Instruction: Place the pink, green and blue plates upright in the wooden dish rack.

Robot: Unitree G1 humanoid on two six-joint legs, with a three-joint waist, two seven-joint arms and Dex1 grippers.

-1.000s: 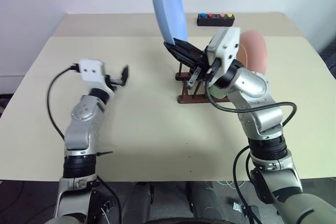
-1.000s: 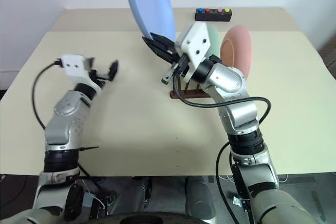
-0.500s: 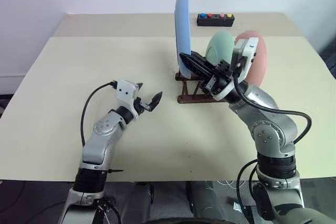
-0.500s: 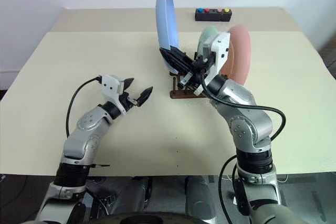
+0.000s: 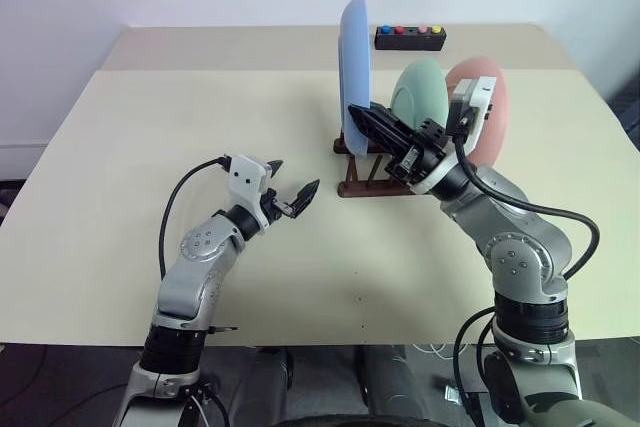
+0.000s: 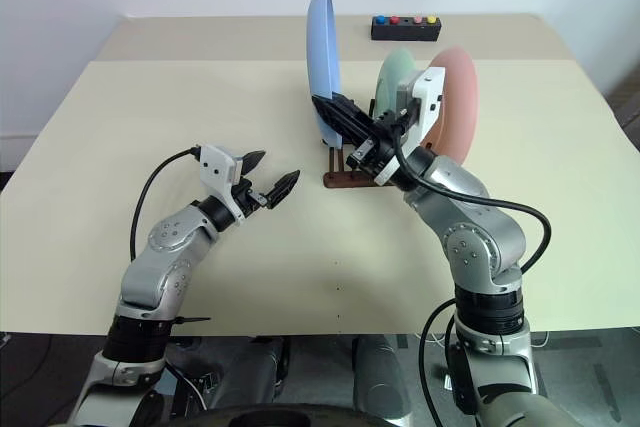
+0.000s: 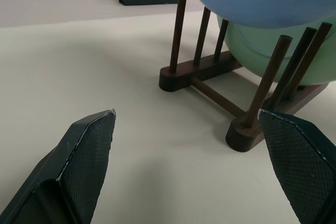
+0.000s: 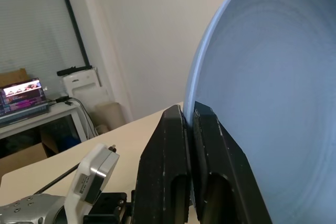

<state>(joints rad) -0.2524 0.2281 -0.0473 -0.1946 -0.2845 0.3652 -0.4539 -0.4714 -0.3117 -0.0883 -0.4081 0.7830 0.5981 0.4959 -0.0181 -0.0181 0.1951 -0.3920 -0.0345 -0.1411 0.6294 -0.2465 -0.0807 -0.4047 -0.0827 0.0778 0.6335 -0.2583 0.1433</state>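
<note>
Head stereo pair looks down over the table (image 5: 120, 147); both wrist cameras sit close beside the wooden dish rack (image 7: 210, 72).

Both arms are built of rounded silver-grey metallic segments joined by black rings. A white boxy housing sits at each wrist. The left end effector (image 5: 290, 190) and right end effector (image 5: 368, 125) each carry two black tapered fingers with finely textured inner pads (image 7: 86, 153). Black cables loop beside each forearm.
</note>
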